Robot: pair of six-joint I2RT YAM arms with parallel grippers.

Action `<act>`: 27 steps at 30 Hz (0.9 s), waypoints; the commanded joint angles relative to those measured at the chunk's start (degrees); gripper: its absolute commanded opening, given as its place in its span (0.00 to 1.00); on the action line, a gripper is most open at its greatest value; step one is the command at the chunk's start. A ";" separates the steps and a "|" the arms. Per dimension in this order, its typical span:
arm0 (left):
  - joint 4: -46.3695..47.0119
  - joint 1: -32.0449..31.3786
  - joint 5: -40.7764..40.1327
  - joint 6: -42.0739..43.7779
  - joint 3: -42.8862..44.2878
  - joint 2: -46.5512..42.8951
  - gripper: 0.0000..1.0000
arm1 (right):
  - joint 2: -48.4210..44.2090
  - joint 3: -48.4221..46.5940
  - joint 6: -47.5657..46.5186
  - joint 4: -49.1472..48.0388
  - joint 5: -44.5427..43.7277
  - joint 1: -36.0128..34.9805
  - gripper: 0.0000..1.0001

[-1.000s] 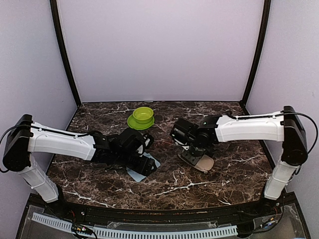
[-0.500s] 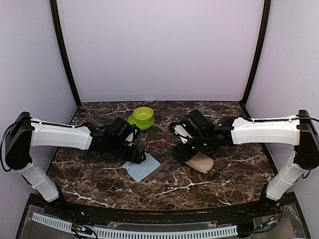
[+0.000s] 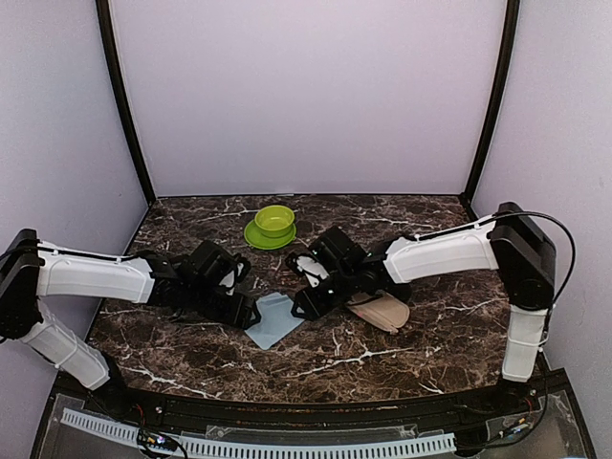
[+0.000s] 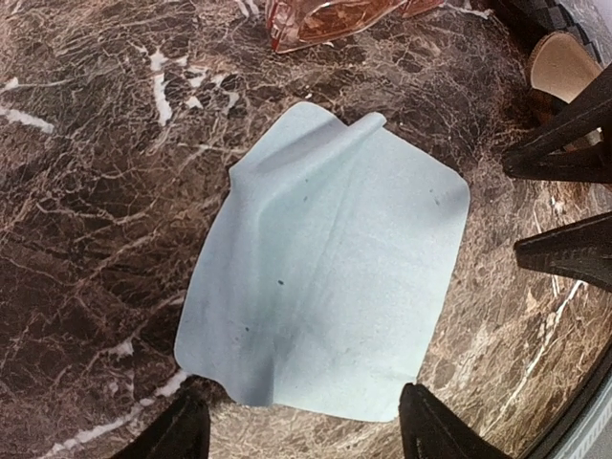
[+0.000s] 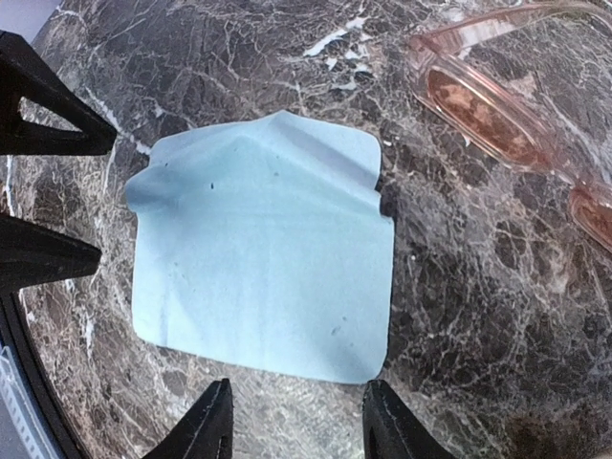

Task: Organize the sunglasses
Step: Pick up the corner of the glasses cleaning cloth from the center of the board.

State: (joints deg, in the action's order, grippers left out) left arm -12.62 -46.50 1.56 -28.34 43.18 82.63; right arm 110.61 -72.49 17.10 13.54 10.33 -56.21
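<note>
Over blue cloth [image 4: 325, 258], left gripper [image 4: 306, 426] and right gripper [image 5: 296, 421] hover agape

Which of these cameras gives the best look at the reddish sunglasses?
The right wrist view: the reddish sunglasses show a whole lens and much of the frame, cut off only at the picture's edge. The left wrist view catches just a sliver at its top. From above I cannot pick them out.

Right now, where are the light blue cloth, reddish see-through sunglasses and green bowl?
Light blue cloth [image 4: 325, 277]: left wrist view, middle.
Reddish see-through sunglasses [image 5: 478, 110]: right wrist view, lens.
Green bowl [image 3: 274, 222]: top view, inside.
</note>
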 commanded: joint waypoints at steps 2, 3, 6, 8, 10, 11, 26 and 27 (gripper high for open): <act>2.42 -0.68 -0.81 0.48 -1.81 -2.99 0.68 | 3.25 -4.13 0.14 -1.01 -0.98 0.05 0.46; 2.37 -1.00 -1.63 0.47 -1.79 -3.00 0.67 | 3.81 -4.54 -0.06 -0.65 -1.65 0.04 0.46; 2.29 -1.82 -2.94 0.04 -2.08 -3.21 0.67 | 5.55 -5.92 -0.59 0.71 -3.05 -0.32 0.44; 2.68 -1.92 -3.00 -0.21 -2.51 -3.50 0.67 | 6.58 -6.54 -0.98 1.38 -3.90 -0.79 0.42; 2.94 -1.93 -2.89 -0.37 -2.72 -3.66 0.66 | 7.55 -7.21 -1.23 2.14 -4.99 -1.43 0.37; 3.07 -1.93 -2.84 -0.40 -2.76 -3.68 0.66 | 8.16 -7.74 -1.34 2.87 -5.68 -1.71 0.35; 2.28 -2.01 -3.56 -0.07 -3.46 -5.45 0.67 | 6.46 -3.06 2.43 7.39 -14.89 -6.91 0.03; 2.18 -2.01 -3.56 0.09 -3.38 -5.48 0.66 | 6.00 -2.49 2.94 7.38 -14.94 -7.16 0.03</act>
State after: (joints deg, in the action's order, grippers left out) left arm -9.91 -48.29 -1.04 -28.53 40.64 79.18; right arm 118.26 -78.13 17.32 17.82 -3.14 -61.91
